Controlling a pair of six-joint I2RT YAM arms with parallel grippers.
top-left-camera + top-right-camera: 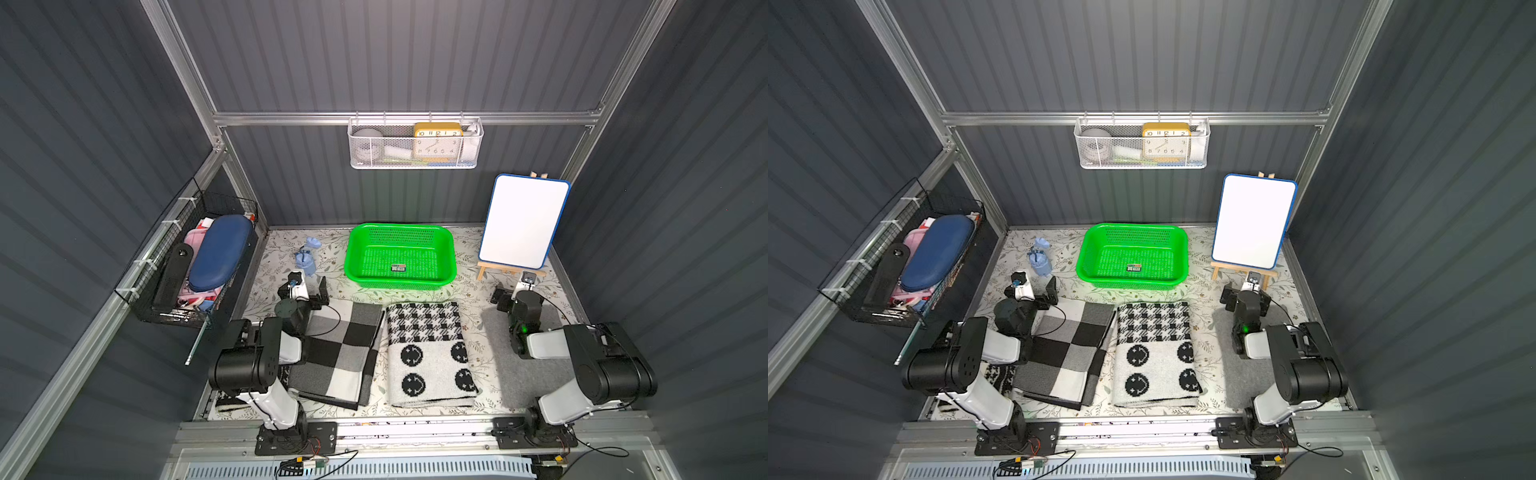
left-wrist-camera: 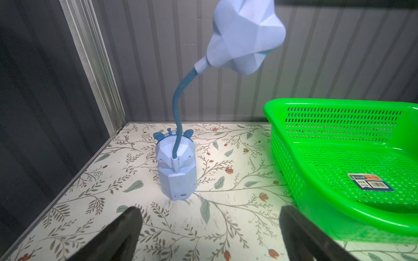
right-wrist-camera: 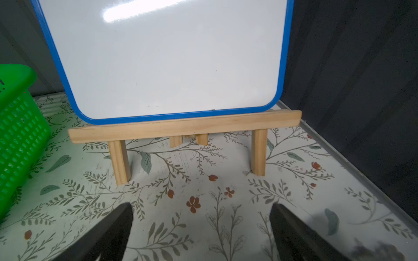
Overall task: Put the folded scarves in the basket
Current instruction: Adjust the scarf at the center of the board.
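The bright green basket (image 1: 399,227) (image 1: 1133,227) stands at the back middle with only a small label inside; its rim shows in the left wrist view (image 2: 339,102) and a corner in the right wrist view (image 3: 15,74). In front of it two folded scarves lie side by side: a black, white and grey checked scarf (image 1: 340,353) (image 1: 1067,353) and a houndstooth scarf with smiley faces (image 1: 428,353) (image 1: 1154,353). My left gripper (image 1: 306,287) (image 2: 210,210) is open beyond the checked scarf's far left corner. My right gripper (image 1: 515,291) (image 3: 201,205) is open, right of the scarves.
A blue gooseneck lamp (image 1: 307,257) (image 2: 176,174) stands left of the basket. A whiteboard on a wooden easel (image 1: 523,220) (image 3: 167,56) stands at the back right. A white mesh wall basket (image 1: 415,145) and a black wire wall basket (image 1: 199,266) hang above. A grey mat (image 1: 511,365) lies at right.
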